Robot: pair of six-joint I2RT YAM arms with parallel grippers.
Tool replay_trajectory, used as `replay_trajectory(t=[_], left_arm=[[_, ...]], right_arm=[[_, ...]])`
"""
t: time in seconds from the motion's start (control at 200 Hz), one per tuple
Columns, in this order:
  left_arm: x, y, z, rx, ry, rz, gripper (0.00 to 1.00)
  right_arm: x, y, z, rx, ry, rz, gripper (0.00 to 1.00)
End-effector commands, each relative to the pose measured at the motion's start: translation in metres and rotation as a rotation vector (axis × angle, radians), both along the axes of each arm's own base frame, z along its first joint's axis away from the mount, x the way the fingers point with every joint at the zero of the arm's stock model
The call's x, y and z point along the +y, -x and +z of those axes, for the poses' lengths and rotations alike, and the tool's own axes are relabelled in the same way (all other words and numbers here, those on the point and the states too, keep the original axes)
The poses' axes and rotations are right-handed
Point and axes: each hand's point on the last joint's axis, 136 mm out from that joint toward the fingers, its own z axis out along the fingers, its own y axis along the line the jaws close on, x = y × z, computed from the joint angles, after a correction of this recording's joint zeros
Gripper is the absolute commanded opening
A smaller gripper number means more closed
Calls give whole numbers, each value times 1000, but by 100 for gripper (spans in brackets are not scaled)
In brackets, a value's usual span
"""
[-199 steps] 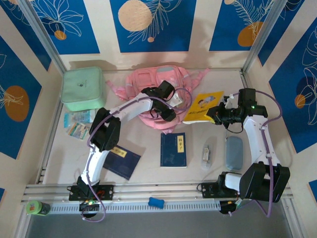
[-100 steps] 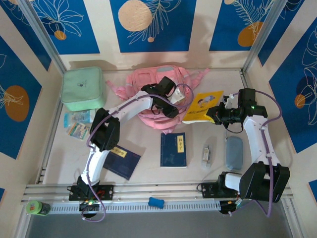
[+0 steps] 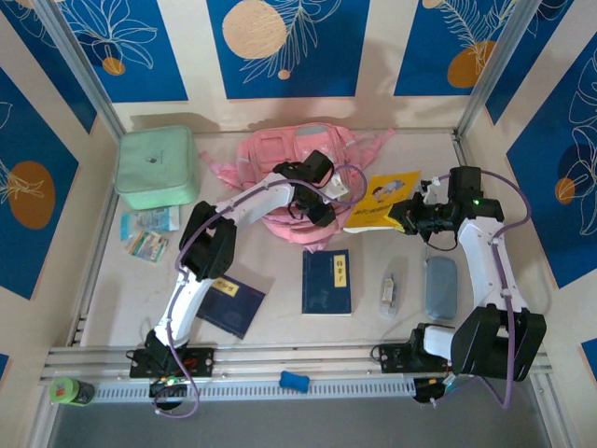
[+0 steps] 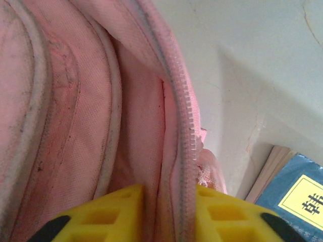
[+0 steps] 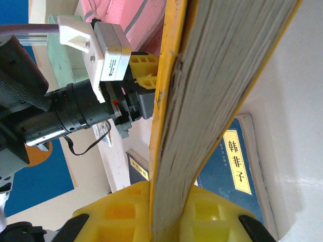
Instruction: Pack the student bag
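Table (image 3: 280, 271): pale, blue-patterned walls (image 3: 280, 47) around.
Left gripper (image 4: 169, 217): closing on backpack (image 4: 75, 101) zip edge.
Right gripper (image 5: 169, 212): clamped on yellow book (image 5: 212, 75), just beside backpack.

The blue book's (image 5: 214, 174) yellow label (image 5: 237, 161) reads 韩非子.

Bright, even light from above fills the top view, which is sharp throughout; the arms cast soft, faint shadows on the pale worktop (image 3: 280, 271). In the left wrist view the student bag (image 4: 75, 101) is crisp, dimmer inside its fold. The yellow book (image 5: 217, 75) looks soft close up.
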Motion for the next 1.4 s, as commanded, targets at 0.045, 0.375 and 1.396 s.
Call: replay_trajectory(t=[0.045,0.375,1.396], left_arm=[[0,-5,24,-31,33,3,20],[-14,1,36,23,135,4,28],[37,-59,199,-461,136,294,0]], right_arm=[[4,-3,12,-63,-33,24,0],[7,-2,14,-69,-32,31,0],[72,27,2,-34,-62,223,0]])
